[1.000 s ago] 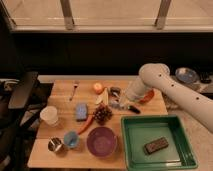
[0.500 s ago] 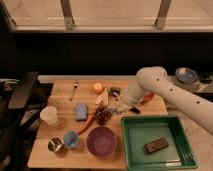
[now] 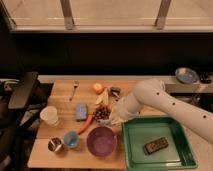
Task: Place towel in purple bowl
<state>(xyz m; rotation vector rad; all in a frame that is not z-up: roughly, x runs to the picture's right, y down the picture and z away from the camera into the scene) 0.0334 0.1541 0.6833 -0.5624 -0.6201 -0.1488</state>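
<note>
At the near edge of the pale wooden table (image 3: pixel 60 97), a round purple plastic bowl (image 3: pixel 101 141), upright and holding nothing visible. Just left of it, a small blue cup (image 3: pixel 71 139) and, beside that, a small shiny metal cup (image 3: pixel 55 145). To the right, a green rectangular plastic tray (image 3: pixel 131 150) with a dark flat rectangular object (image 3: pixel 156 145) lying in it.

Further back, between the bowl and the table's middle, a slim orange carrot (image 3: pixel 86 124) lying slantwise, and a white paper cup (image 3: pixel 49 115) standing well to the left. Above the carrot, a blue rectangular towel (image 3: pixel 81 111), or what looks like one, lying flat on the wood, apart from the purple bowl and untouched. Just right of it, a dark red bunch of grapes (image 3: pixel 102 112).

Well above the table, at the grapes' right side, the pale two-finger gripper (image 3: pixel 114 118), at the end of the thick white arm (image 3: pixel 160 100) reaching in from the right, near the tray's back left corner. Open or closed: cannot tell.

Further still, a yellowish banana (image 3: pixel 104 97), a small round orange fruit (image 3: pixel 98 88) and a metal fork (image 3: pixel 74 90). Beyond the table on the right, a grey-blue shallow bowl (image 3: pixel 186 75) on a ledge; on the left, a dark office chair (image 3: pixel 20 95).
</note>
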